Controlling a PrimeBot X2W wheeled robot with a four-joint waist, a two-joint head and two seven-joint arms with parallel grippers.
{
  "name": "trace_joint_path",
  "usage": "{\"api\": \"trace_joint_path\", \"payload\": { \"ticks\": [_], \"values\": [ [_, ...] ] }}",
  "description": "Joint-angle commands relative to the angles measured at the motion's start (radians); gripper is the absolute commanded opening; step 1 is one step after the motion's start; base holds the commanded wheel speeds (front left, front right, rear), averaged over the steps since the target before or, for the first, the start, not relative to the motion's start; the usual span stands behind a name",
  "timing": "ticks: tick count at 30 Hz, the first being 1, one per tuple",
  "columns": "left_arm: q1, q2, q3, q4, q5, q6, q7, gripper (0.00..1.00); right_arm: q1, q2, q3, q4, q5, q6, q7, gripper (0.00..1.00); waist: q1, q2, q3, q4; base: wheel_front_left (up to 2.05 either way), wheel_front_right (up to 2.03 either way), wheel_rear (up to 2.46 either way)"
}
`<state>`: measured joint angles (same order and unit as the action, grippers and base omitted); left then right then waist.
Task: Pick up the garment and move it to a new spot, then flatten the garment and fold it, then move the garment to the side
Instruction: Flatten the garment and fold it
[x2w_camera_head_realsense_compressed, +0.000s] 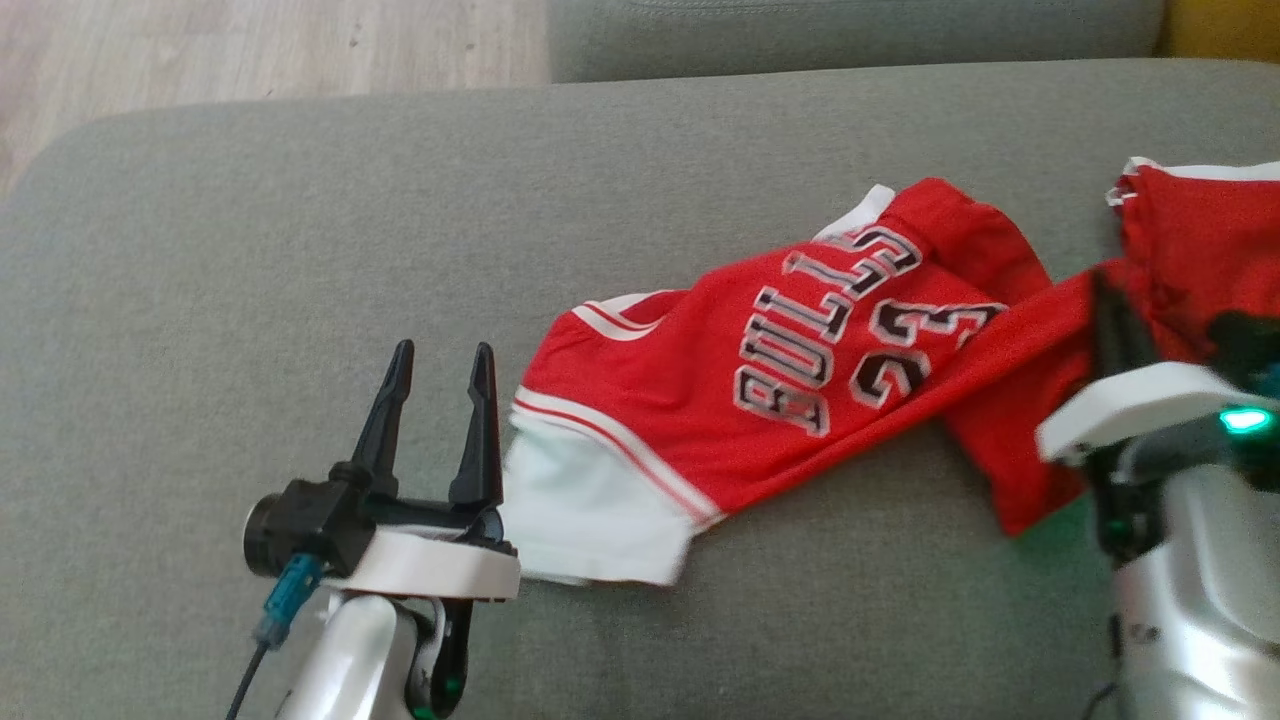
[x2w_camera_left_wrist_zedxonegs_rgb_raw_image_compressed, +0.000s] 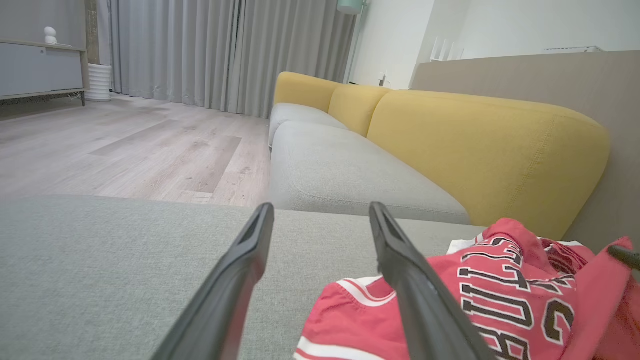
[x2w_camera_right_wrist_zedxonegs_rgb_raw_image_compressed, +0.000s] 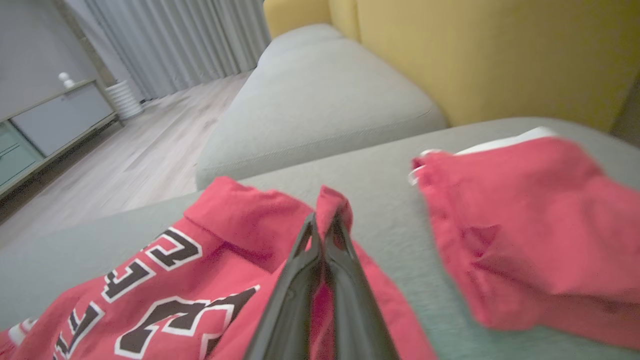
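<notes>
Two grippers on show, only one doing any work. Nearest: left gripper (x2w_camera_head_realsense_compressed: 443, 350), jaws spread wide, holding nothing, parked just beside the white hem of the red Bulls jersey (x2w_camera_head_realsense_compressed: 780, 390). Further along, at the jersey's right end: right gripper (x2w_camera_right_wrist_zedxonegs_rgb_raw_image_compressed: 324, 220), jaws pressed together on a thin ridge of red cloth. Jersey sprawled crumpled and twisted across the grey sofa cushion (x2w_camera_head_realsense_compressed: 250, 250), with another red bunch off to the right. Beyond that, yellow backrest (x2w_camera_left_wrist_zedxonegs_rgb_raw_image_compressed: 490, 150) and wood floor (x2w_camera_left_wrist_zedxonegs_rgb_raw_image_compressed: 125, 150). Worry from here: such a skinny pinch, so could easily slip out on the lift. Could also drag everything into a tighter twist with just one end held, or snag on the open left jaws going past.
</notes>
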<state>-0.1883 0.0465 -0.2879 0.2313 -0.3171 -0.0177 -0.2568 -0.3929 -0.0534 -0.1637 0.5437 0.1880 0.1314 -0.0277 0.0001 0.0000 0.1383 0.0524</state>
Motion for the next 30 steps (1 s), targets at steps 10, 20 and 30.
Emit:
{"api": "trace_joint_path", "payload": {
  "ticks": [10,20,30],
  "values": [
    [-0.028,0.004,0.045,-0.035,0.01,-0.004,-0.005,1.0,0.2,0.003,-0.176,-0.317,-0.08,-0.001,0.147,0.0,-0.0001,0.0,-0.023,-0.059,0.0,0.0,0.0],
    [-0.026,0.004,0.043,-0.032,0.008,-0.009,-0.005,1.0,0.315,0.003,-0.201,-0.479,-0.104,-0.001,0.316,1.0,-0.0001,0.0,-0.041,-0.064,0.0,0.0,0.0],
    [-0.039,0.004,0.027,-0.035,0.007,-0.012,-0.005,1.0,0.145,0.003,0.082,-0.549,-0.078,-0.001,0.119,1.0,-0.0001,0.0,-0.026,-0.001,0.0,0.0,0.0]
  ]
}}
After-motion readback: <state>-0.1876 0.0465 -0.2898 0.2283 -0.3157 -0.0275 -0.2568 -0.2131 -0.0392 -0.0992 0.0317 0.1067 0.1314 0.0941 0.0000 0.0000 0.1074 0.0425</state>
